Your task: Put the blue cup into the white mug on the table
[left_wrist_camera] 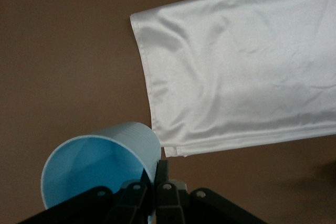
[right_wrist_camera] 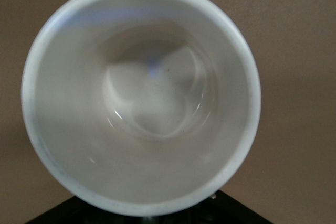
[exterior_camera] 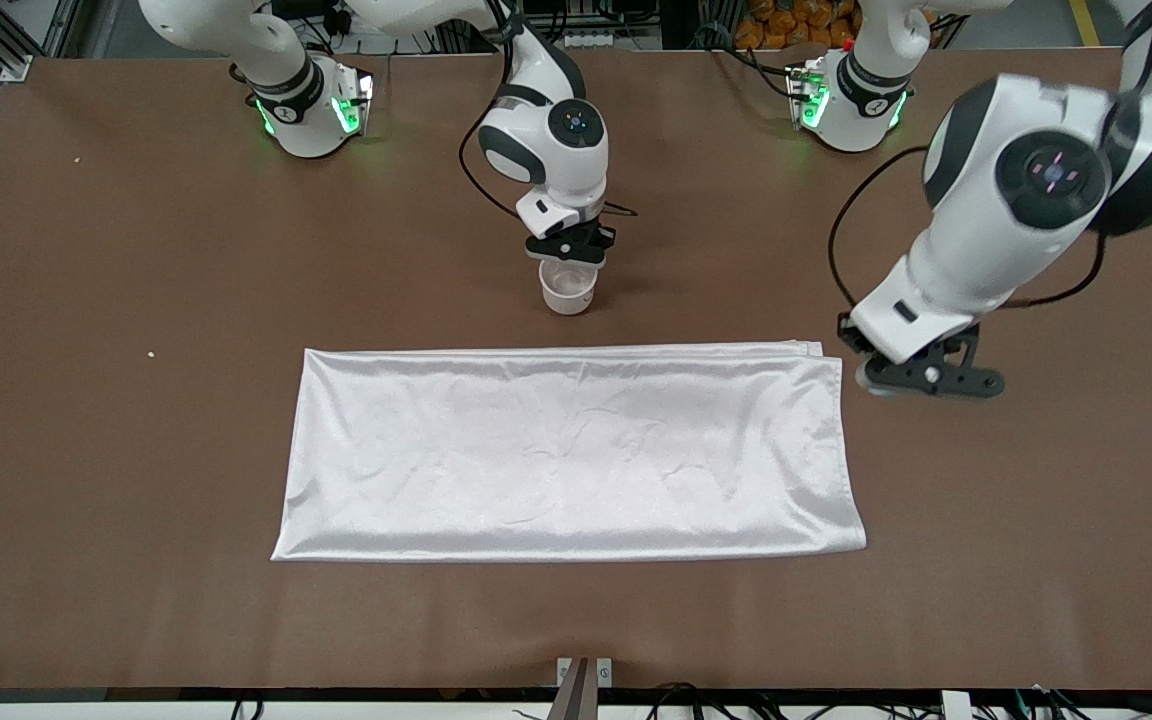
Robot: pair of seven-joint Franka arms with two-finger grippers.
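Note:
The white mug (exterior_camera: 568,288) stands upright on the brown table (exterior_camera: 136,450), farther from the front camera than the white cloth. My right gripper (exterior_camera: 568,248) sits at its rim, shut on it; the black handle is hidden. In the right wrist view the mug's cream inside (right_wrist_camera: 142,93) fills the frame and is empty, with the gripper (right_wrist_camera: 152,216) dark below it. My left gripper (exterior_camera: 926,378) hangs over the table beside the cloth's corner. In the left wrist view it (left_wrist_camera: 156,174) is shut on the wall of the blue cup (left_wrist_camera: 94,161), which is tilted on its side.
A white satin cloth (exterior_camera: 566,450) lies flat in the middle of the table, nearer the front camera than the mug; its corner also shows in the left wrist view (left_wrist_camera: 241,66). Both arm bases stand along the table's top edge.

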